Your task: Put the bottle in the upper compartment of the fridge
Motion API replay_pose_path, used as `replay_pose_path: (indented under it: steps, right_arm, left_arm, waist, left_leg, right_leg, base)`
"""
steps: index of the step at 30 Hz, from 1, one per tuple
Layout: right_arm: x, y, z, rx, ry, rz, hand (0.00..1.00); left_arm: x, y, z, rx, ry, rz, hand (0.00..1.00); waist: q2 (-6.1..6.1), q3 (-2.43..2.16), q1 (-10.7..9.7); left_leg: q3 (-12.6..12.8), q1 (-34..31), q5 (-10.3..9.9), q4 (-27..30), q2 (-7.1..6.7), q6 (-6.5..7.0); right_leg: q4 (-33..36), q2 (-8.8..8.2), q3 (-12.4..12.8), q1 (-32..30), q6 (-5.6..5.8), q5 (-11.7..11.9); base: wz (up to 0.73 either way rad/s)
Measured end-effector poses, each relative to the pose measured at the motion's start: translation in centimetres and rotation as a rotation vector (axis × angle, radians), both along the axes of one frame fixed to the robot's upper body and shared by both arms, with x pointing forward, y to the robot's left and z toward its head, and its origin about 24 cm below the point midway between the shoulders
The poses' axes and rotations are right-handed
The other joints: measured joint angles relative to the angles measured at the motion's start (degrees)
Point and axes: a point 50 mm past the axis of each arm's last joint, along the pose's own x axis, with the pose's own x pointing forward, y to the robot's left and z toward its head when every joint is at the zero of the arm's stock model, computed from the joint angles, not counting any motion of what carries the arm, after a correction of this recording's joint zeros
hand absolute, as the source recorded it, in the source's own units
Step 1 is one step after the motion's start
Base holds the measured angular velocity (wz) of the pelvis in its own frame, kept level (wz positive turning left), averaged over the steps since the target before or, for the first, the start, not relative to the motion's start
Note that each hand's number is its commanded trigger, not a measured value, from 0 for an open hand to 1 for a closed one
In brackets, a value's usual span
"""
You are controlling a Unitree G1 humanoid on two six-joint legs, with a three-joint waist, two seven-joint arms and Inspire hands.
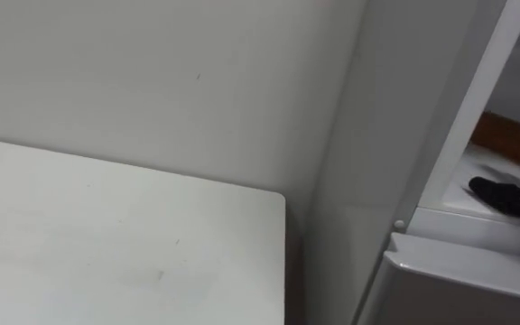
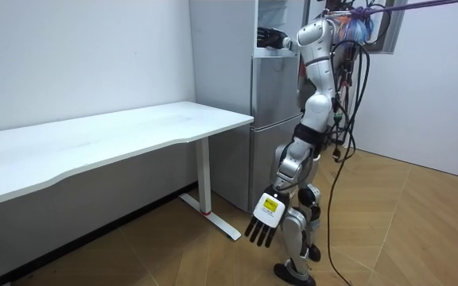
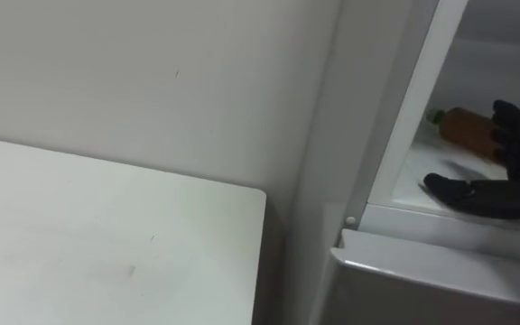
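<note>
A humanoid robot stands on a wooden floor directly in front of a tall grey fridge, with its right arm raised and reaching into the open upper compartment. The eye views show the right hand inside that compartment, low over the white shelf. The hand is open, thumb and fingers spread and relaxed, and nothing is in its grip. The bottle, orange-brown with a green cap, lies on its side on the same shelf, just behind the hand and deeper in the compartment. Its cap points towards the robot's left. The fingertips are close to the far end of the bottle, but it cannot be told whether they touch it. Any label or lettering on the bottle is too small to make out. Below the shelf, the lower fridge door is shut. In the room view the left hand hangs at the robot's side near knee height, fingers straight and pointing down, holding nothing. The tag on the back of that hand has a yellow patch, and the print on it cannot be read. A long white table stands just beside the fridge on the robot's left, against a plain pale wall. The corner of the table comes close to the side of the fridge.
</note>
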Motion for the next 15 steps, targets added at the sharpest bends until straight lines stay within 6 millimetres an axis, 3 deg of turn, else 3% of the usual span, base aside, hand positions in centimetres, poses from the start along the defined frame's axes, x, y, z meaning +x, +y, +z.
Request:
replay_pose_path:
  steps: [8, 12, 15]
  right_arm:
    - [-0.1, 0.5, 0.9, 0.054, -0.05, 0.032, 0.0]
    - [-1.0, 2.4, 3.5, 0.217, -0.203, 0.164, 0.0]
    - [-2.4, 3.5, 4.0, 0.339, -0.29, 0.248, 0.0]
  left_arm:
    - [-0.2, -0.3, -0.1, -0.005, -0.007, 0.024, 0.0]
    - [-0.7, -1.2, -0.6, -0.025, 0.004, 0.044, 0.0]
    - [-0.7, -1.6, -0.7, -0.024, -0.005, 0.052, 0.0]
  waist:
    - [0.43, -0.13, -0.7]
    - [1.77, -0.24, -1.2]
    - [2.58, -0.05, -1.2]
  left_leg:
    - [0.3, -0.6, 0.0, -0.1, -0.07, 0.01]
    - [0.7, -0.4, 0.0, -0.1, -0.02, 0.01]
    - [0.7, -0.3, 0.0, 0.0, 0.1, 0.0]
  right_leg:
    - [0.4, -0.08, 0.2, -0.8, 0.0, 0.0]
    - [0.6, -0.03, 0.3, -1.0, 0.0, 0.0]
    - [0.6, 0.0, 0.5, -0.7, 0.0, 0.0]
  base:
    - [0.0]
    - [-0.02]
    - [0.0]
